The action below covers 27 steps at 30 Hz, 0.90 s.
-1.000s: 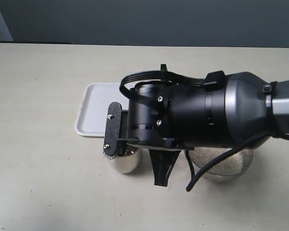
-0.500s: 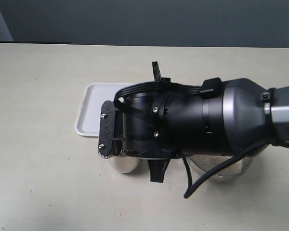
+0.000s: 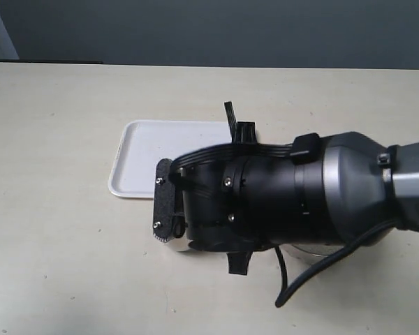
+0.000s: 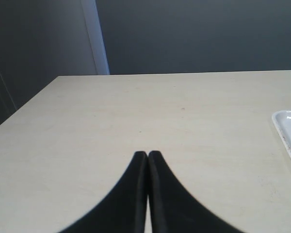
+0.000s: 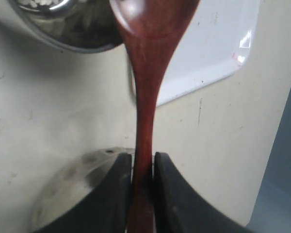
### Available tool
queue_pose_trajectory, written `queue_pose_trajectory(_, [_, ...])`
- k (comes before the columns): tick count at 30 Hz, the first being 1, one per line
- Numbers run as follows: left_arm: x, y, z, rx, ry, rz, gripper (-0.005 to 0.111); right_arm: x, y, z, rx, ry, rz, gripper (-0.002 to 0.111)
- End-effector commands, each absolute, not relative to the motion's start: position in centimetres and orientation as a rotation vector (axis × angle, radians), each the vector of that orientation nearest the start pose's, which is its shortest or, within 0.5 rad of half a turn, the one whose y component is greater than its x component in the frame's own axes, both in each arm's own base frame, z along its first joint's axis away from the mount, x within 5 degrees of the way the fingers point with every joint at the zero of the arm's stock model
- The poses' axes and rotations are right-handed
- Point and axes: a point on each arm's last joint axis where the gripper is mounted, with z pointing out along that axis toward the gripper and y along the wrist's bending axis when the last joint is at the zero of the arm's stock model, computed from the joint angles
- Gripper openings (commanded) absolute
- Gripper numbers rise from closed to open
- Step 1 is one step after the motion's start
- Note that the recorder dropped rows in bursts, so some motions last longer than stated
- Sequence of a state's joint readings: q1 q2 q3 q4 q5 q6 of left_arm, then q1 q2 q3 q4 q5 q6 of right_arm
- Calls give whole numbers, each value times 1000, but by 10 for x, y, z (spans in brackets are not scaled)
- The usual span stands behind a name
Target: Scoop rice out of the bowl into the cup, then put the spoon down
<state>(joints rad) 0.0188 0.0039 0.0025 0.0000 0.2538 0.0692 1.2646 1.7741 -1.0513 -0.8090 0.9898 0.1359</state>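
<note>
My right gripper (image 5: 143,158) is shut on the handle of the reddish-brown wooden spoon (image 5: 144,97). The spoon's oval head reaches past the rim of the steel cup (image 5: 72,29) and is cut by the frame edge. A few white rice grains (image 5: 39,4) show inside the cup. The bowl's shiny wall (image 5: 72,189) lies close under my fingers. In the exterior view my right arm (image 3: 286,202) covers nearly all of the cup and bowl. My left gripper (image 4: 148,154) is shut and empty above bare table.
A white rectangular tray (image 3: 143,157) lies on the beige table (image 3: 56,209) just behind the cup; it shows beside the spoon as the tray (image 5: 208,48), and its corner appears as the tray (image 4: 288,131). A dark wall runs behind the table.
My right arm has rolled at the wrist over the cup and bowl. They and the rice were partly visible before and are now almost fully covered.
</note>
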Motion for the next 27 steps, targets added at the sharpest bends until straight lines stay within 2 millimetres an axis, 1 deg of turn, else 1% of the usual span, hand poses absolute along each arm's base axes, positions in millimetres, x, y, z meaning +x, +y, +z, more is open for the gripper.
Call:
queue_pose_trajectory(1, [55,1,191,40,1723,62,0,149,288,188,-1876,1831,-738,-1])
queue_pose_trajectory(7, [55,1,191,40,1723,62,0,152,289,190,-1849,1797,-759,-1])
queue_pose_trajectory(11, [55,1,191,40,1723,62,0,148,291,190,-1842,1754,-767,-1])
queue_pose_trajectory(17, [55,1,191,40,1723,62,0,139,288,180,-1862,1765,-760,-1])
queue_pose_trajectory(21, [55,1,191,40,1723,62,0,137,288,182,-1809,1781,-757,-1])
queue_pose_trajectory(27, [55,1,191,40,1723,62,0,136,288,183,-1801,1756,-770,-1])
